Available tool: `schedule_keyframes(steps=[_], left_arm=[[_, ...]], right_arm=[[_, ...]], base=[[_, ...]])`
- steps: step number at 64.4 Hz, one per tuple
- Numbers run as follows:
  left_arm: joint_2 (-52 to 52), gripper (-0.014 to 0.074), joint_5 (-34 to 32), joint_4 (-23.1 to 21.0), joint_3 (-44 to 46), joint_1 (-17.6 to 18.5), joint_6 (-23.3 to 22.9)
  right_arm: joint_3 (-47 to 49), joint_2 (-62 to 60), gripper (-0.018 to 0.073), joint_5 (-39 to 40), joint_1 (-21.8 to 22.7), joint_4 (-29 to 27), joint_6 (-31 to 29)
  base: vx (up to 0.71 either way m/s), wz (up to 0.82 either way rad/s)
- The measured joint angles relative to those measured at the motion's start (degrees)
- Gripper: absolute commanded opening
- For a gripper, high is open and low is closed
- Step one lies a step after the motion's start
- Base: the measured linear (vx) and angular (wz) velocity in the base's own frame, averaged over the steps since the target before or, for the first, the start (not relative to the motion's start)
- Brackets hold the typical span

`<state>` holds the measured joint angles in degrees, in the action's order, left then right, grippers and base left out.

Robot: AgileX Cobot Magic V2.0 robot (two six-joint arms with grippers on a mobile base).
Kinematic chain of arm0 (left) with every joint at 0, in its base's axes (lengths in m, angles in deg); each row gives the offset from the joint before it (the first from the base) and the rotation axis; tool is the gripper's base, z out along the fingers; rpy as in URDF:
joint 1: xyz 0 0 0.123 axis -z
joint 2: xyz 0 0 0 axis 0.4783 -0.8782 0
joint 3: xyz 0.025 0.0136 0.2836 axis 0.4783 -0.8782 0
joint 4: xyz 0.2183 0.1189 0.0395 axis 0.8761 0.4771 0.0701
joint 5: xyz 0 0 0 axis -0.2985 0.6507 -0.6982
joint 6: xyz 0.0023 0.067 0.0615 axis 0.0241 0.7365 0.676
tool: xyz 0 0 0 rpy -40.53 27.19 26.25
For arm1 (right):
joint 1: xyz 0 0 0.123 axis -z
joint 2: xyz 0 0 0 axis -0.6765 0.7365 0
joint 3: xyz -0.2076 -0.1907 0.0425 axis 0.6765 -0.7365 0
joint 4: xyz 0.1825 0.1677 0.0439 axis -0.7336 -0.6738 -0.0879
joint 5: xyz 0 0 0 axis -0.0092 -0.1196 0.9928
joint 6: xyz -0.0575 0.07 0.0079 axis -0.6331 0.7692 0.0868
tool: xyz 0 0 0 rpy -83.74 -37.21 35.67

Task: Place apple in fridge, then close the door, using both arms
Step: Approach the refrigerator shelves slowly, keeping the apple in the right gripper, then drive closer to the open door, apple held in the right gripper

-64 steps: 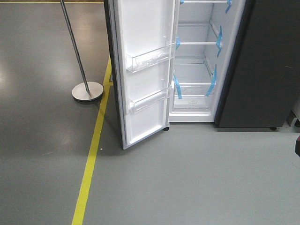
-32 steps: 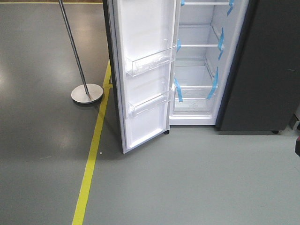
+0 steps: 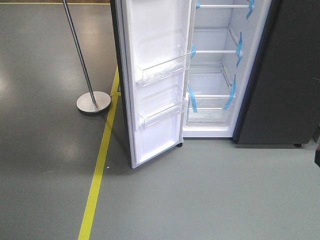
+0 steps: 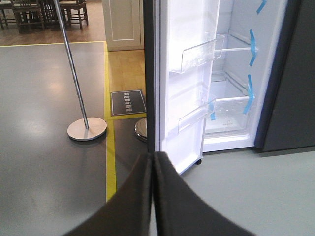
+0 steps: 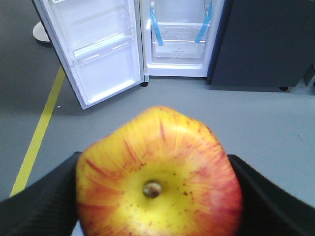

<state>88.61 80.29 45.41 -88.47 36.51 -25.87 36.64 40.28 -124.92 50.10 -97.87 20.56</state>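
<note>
The red and yellow apple fills the lower right wrist view, stem dimple facing the camera, with my right gripper shut on it from both sides. Ahead stands the fridge, white inside, its shelves marked with blue tape. Its door hangs wide open to the left, showing two clear plastic bins. In the left wrist view my left gripper is shut with nothing in it, pointing at the door edge. Only a sliver of my right gripper appears in the front view.
A metal pole on a round base stands left of the door. A yellow floor line runs beside it. The fridge's other dark grey door is closed at right. Chairs stand far back.
The fridge and door have shifted slightly lower and rightward in the front view, so the base has moved a little closer.
</note>
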Motion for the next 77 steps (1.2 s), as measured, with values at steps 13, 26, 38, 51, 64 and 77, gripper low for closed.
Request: schedule_keyframes(steps=[13, 26, 38, 51, 64, 77], left_arm=[[0.0, -0.0006, 0.0, 0.0, 0.0, 0.0, 0.0], [0.0, -0.0006, 0.0, 0.0, 0.0, 0.0, 0.0], [0.0, -0.0006, 0.0, 0.0, 0.0, 0.0, 0.0], [0.0, -0.0006, 0.0, 0.0, 0.0, 0.0, 0.0], [0.0, -0.0006, 0.0, 0.0, 0.0, 0.0, 0.0], [0.0, -0.0006, 0.0, 0.0, 0.0, 0.0, 0.0]], right_arm=[[0.0, 0.0, 0.0188, 0.0, 0.0, 0.0, 0.0], [0.0, 0.0, 0.0188, 0.0, 0.0, 0.0, 0.0], [0.0, 0.0, 0.0188, 0.0, 0.0, 0.0, 0.0], [0.0, 0.0, 0.0188, 0.0, 0.0, 0.0, 0.0], [0.0, 0.0, 0.0188, 0.0, 0.0, 0.0, 0.0], [0.0, 0.0, 0.0188, 0.0, 0.0, 0.0, 0.0]], base=[[0.06, 0.0], [0.05, 0.0], [0.05, 0.0], [0.05, 0.0], [0.06, 0.0], [0.06, -0.01]])
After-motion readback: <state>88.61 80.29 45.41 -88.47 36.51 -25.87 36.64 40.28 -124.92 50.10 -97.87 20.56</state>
